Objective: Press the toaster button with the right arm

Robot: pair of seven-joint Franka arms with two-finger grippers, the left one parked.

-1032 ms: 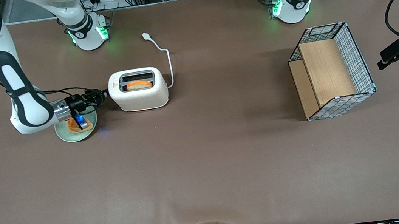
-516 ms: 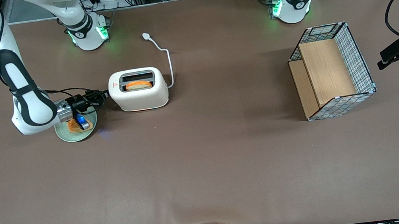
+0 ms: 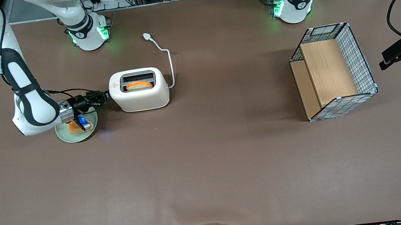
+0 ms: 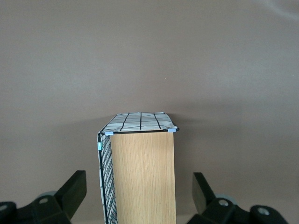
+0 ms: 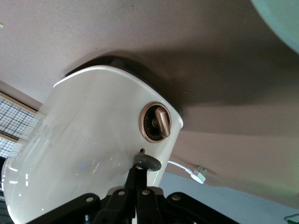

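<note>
Toaster (image 3: 139, 89) stands upper left of centre in the front frame, on the tabletop (image 3: 208, 172). End effector (image 3: 103, 95), fingers pinched together, tips touching the toaster button (image 5: 147, 161) on the narrow end face. Right arm (image 3: 26, 99) reaches in at frame left, above a green plate (image 3: 73, 135).

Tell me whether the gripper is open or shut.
Shut: the gripper at the toaster has its fingertips together, just above the grey button.

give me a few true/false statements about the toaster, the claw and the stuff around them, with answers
1. A slice of bread sits in a toaster slot. True.
2. The claw hangs over the wire basket. False: it is at the toaster's narrow end, by the toaster button.
3. The green plate is bare. False: toast lies on it.
4. The toaster's plug lies loose on the table. True.
5. The claw is wide open. False: its fingers are together.
</note>
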